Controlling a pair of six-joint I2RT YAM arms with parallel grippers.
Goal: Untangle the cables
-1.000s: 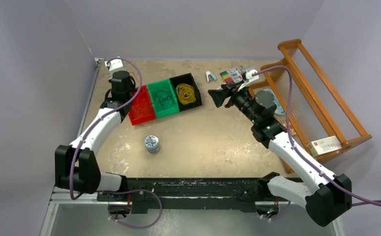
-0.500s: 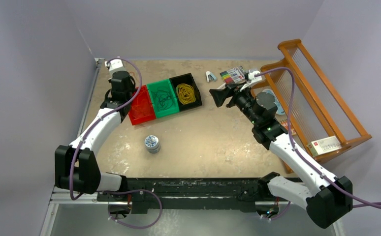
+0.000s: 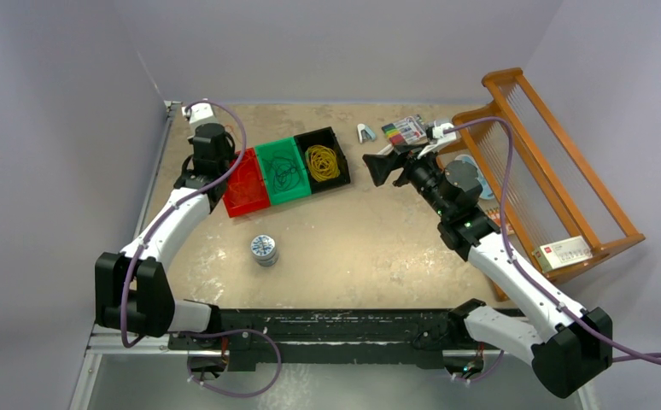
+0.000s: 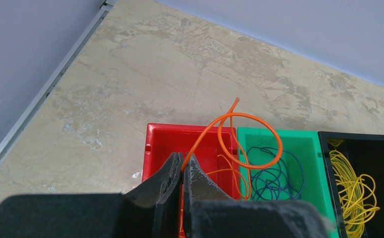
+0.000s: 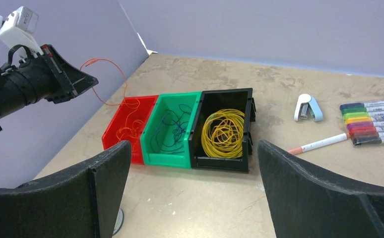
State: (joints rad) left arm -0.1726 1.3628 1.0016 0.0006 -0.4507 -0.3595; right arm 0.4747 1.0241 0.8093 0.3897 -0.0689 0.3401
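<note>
Over the red bin point(image 4: 153, 136), the left gripper point(image 4: 181, 161) has its jaws pinched together on the orange cable point(image 4: 249, 119). The strand rises from between them and curls into an open loop that leans out behind the red bin, probably held up so it pulls free of its own coil below.

The right gripper point(image 5: 194, 146) hangs well to the right of the bins, facing them, jaws wide apart and empty — likely ready to take the loop.

A dark blue cable point(image 4: 274, 171) lies in the green bin, and a yellow cable point(image 4: 356, 183) is coiled in the black bin point(image 4: 358, 136).

The stapler point(image 5: 308, 107) and markers point(image 5: 373, 121) lie off to the side; only the bin walls and the blue strands could snag the loop.
</note>
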